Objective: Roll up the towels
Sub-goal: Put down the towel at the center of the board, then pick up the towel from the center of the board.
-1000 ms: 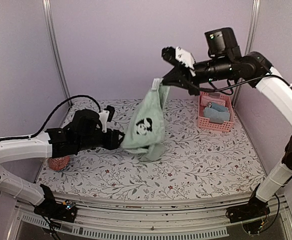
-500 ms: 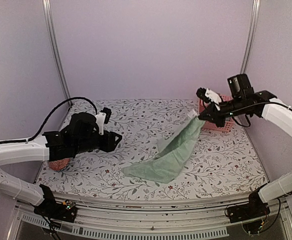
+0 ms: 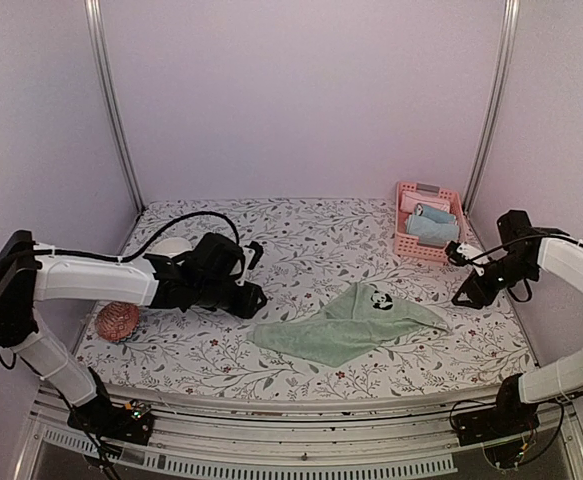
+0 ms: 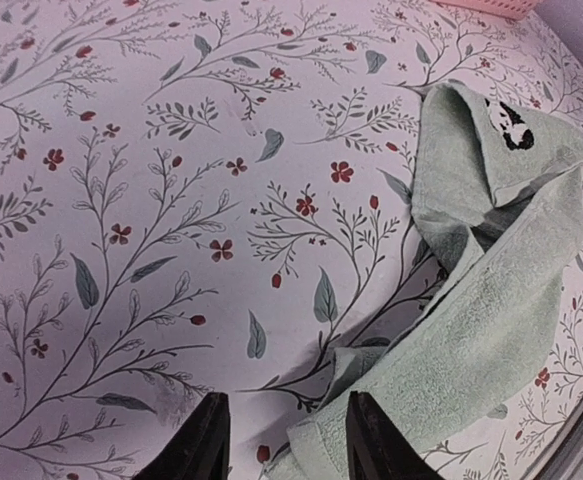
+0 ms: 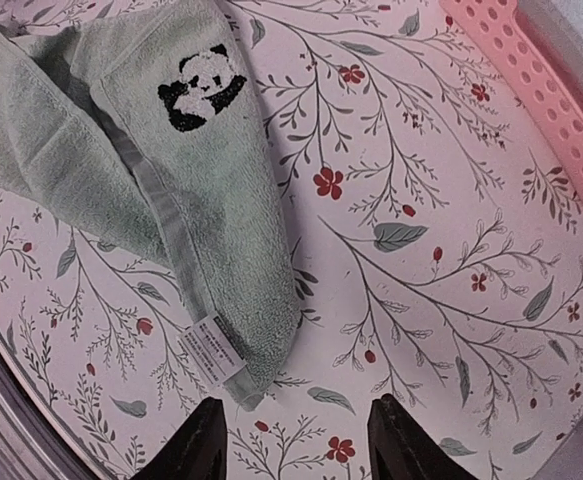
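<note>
Towel [image 3: 356,325], green, lies bunched and doubled over on the bench [image 3: 311,240] between both arms. Left jaws stand apart at its corner; right jaws apart, empty, beside its labelled tip. Rolled unflattened, it would likely turn lumpy.

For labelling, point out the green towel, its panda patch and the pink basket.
green towel [image 3: 341,332], top view, middle of the cloth.
panda patch [image 5: 201,92], right wrist view, the panda's face.
pink basket [image 3: 426,250], top view, front wall.
</note>
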Controlling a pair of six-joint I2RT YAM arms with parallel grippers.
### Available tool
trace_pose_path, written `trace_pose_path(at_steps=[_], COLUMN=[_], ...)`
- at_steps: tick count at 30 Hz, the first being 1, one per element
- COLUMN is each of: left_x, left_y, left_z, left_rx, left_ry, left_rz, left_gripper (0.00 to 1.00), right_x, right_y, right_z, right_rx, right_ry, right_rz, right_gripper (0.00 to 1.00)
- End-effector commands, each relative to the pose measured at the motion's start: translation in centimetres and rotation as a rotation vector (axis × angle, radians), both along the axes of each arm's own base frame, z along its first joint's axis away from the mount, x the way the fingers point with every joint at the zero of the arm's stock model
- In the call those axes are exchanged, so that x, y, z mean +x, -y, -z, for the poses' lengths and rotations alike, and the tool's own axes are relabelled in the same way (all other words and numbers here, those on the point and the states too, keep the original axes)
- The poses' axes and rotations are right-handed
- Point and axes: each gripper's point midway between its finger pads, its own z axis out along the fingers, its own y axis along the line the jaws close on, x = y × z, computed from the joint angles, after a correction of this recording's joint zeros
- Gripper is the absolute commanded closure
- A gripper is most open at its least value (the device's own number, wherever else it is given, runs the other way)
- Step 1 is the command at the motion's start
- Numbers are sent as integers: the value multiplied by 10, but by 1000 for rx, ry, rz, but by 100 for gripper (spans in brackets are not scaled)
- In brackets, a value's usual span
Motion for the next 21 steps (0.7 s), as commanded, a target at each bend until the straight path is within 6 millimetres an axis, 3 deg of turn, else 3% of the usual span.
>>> trace_pose_path(at_steps=[1, 7, 11, 13, 16, 21], left_x=[-2, -7, -13, -20, -31, -30], left_y=[4, -9, -6, 6, 28, 34], left_z=[19, 45, 49, 46, 34, 44], left_rx=[36, 27, -13, -53, -144, -137], left_ry=[-104, -270, -319, -323, -309, -336], left_rz=[0, -52, -36, 31, 140, 145], left_gripper=[61, 74, 69, 62, 56, 53], right_x=[21, 44, 48, 39, 22, -4], right_y=[-27, -100, -147, -164, -194, -218], right_z=[-32, -7, 17, 30, 29, 30], right_rx=[-4, -13, -26, -22, 66, 157], right_ry=[92, 21, -46, -87, -152, -241], right_rz=[-118, -273, -350, -396, -493, -585], right_gripper=[55, 66, 67, 63, 58, 55])
